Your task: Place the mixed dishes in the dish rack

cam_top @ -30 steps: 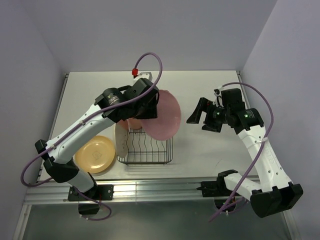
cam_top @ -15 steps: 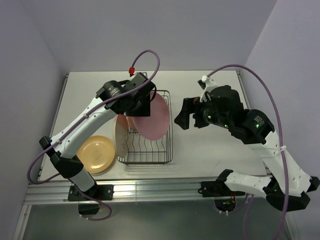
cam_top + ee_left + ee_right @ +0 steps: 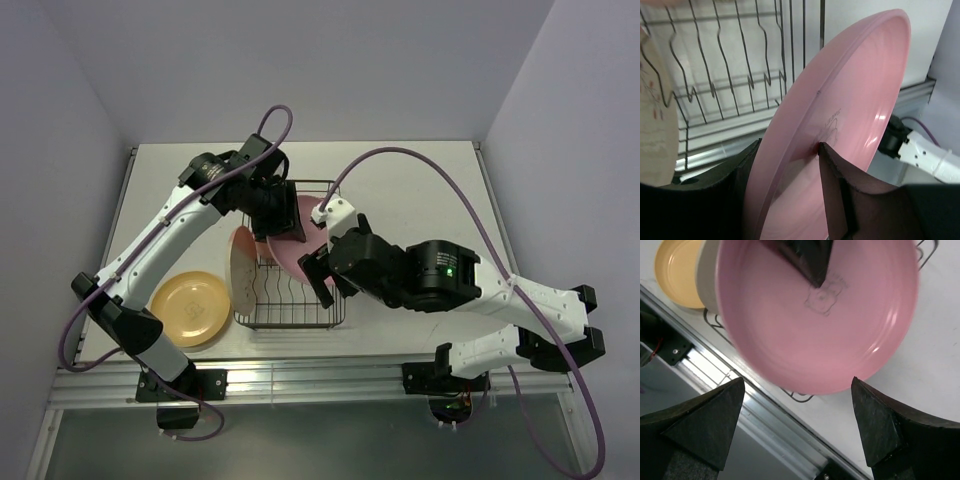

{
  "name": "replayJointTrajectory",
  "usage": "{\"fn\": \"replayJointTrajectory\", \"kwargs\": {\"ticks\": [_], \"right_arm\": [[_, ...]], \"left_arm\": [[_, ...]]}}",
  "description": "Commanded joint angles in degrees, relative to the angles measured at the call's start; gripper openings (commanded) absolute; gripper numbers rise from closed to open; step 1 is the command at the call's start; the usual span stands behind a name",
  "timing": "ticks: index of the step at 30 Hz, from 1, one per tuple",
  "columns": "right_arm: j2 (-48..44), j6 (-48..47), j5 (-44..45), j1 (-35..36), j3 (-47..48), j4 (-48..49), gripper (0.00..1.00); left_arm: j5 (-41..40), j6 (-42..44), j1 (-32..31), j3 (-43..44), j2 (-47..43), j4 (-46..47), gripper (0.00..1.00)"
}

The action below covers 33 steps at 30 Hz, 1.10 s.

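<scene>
1 pink plate (image 3: 855, 95) is hanging tilted on edge over the dish rack (image 3: 296, 319), pinched by the left gripper (image 3: 787, 150), while the right gripper (image 3: 798, 382) is hovering spread wide beside it.

The white desk (image 3: 420, 180) is carrying two items directly. A black wire rack (image 3: 285, 302) is sitting near the front edge, left of centre. A yellow plate (image 3: 190, 308) is lying flat, face up, just beside the rack's left end, close to the desk's left edge.
</scene>
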Motion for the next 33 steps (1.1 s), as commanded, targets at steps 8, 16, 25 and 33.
{"fn": "replayJointTrajectory", "kwargs": {"ticks": [8,16,25,33], "right_arm": [[3.9,-6.9,8.9,8.6,3.8,1.3,0.91],[6.2,-6.8,9.3,13.5,5.0,2.0,0.88],[9.7,-6.5,18.8,12.9,-0.1,-0.4,0.52],[10.4,-11.2,22.6,12.7,0.5,1.0,0.07]], "left_arm": [[19.2,0.3,2.5,-6.9,-4.5,4.2,0.0],[21.4,1.4,4.1,-4.5,-2.9,1.8,0.0],[29.9,-0.2,4.3,-8.7,-6.7,4.9,0.0],[37.1,-1.9,5.0,-15.5,-11.3,9.7,0.0]]}}
